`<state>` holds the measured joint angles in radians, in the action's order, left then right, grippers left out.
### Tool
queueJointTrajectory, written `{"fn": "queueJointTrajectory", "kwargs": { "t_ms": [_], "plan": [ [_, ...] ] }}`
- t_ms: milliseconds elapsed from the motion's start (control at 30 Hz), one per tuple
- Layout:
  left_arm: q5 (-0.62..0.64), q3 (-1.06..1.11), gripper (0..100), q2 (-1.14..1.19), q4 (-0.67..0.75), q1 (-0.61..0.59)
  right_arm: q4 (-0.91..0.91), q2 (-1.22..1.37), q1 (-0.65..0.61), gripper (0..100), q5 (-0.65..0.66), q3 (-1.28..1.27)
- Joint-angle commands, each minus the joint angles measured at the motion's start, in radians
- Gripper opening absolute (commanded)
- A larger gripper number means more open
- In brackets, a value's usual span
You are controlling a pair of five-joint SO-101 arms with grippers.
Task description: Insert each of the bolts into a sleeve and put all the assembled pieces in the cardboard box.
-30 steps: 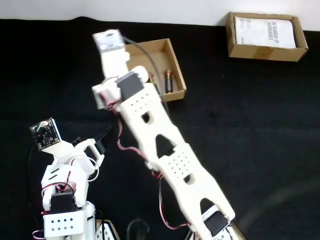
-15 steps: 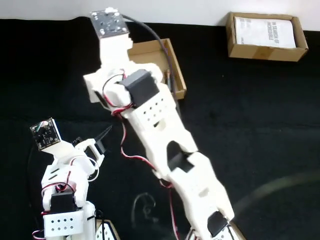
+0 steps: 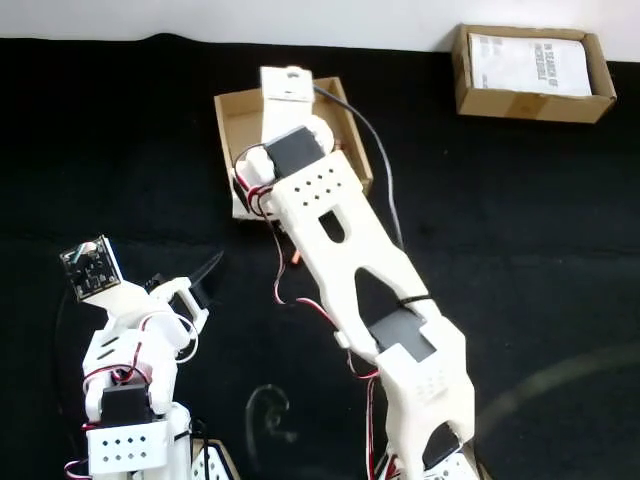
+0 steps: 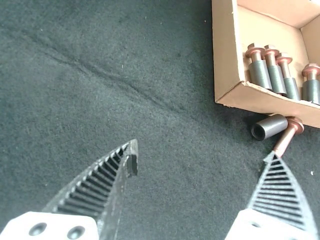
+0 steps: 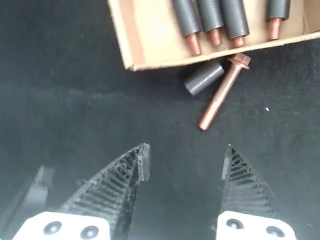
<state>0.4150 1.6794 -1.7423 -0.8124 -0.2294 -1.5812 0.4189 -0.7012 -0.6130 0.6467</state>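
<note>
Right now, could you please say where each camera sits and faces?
High view: fixed above the table, looking down on left arm, right arm and cardboard box.
Left wrist view: on the left wrist, looking past its open fingers at the sleeve and bolt.
Right wrist view: on the right wrist, looking past its open fingers at the box's edge.
Shared: both wrist views show that sleeve and bolt.

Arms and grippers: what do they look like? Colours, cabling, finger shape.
Both the left arm and right arm are white plastic with cut-out holes, black servos at the joints and loose red wires. A thick black cable runs to the right arm's wrist. The left gripper and right gripper have black ribbed fingers tapering to points on white bases.
</note>
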Motion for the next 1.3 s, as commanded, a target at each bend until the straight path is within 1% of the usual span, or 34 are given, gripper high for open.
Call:
{"fn": "queueJointTrajectory", "kwargs": {
  "t_ms": [0,133,267,500,800,900,1000,1200,1267],
  "plan": [
    [0.003,0.018,37,-0.019,-0.002,0.007,0.139,-0.068,0.025,21.7,-0.094,-0.094],
    [0.003,0.018,37,-0.019,-0.002,0.007,0.295,-0.068,0.027,21.7,-0.198,-0.222],
    [0.003,0.018,37,-0.019,-0.002,0.007,0.381,-0.068,0.028,21.7,-0.269,-0.325],
    [0.003,0.018,37,-0.019,-0.002,0.007,0.522,-0.068,0.041,21.7,-0.285,-0.453],
    [0.003,0.018,37,-0.022,-0.002,0.005,0.779,-0.053,0.068,21.7,-0.278,-0.590],
    [0.002,0.018,37,-0.030,-0.018,0.005,0.799,0.001,0.090,21.7,-0.278,-0.573],
    [-0.035,0.018,37,-0.030,-0.021,0.005,0.803,0.071,0.113,21.7,-0.278,-0.521],
    [-0.035,0.018,37,-0.030,-0.021,0.005,0.799,0.186,0.134,21.4,-0.278,-0.450],
    [-0.035,0.018,37,-0.030,-0.021,0.005,0.799,0.200,0.134,18.2,-0.278,-0.455]
  ]
}}
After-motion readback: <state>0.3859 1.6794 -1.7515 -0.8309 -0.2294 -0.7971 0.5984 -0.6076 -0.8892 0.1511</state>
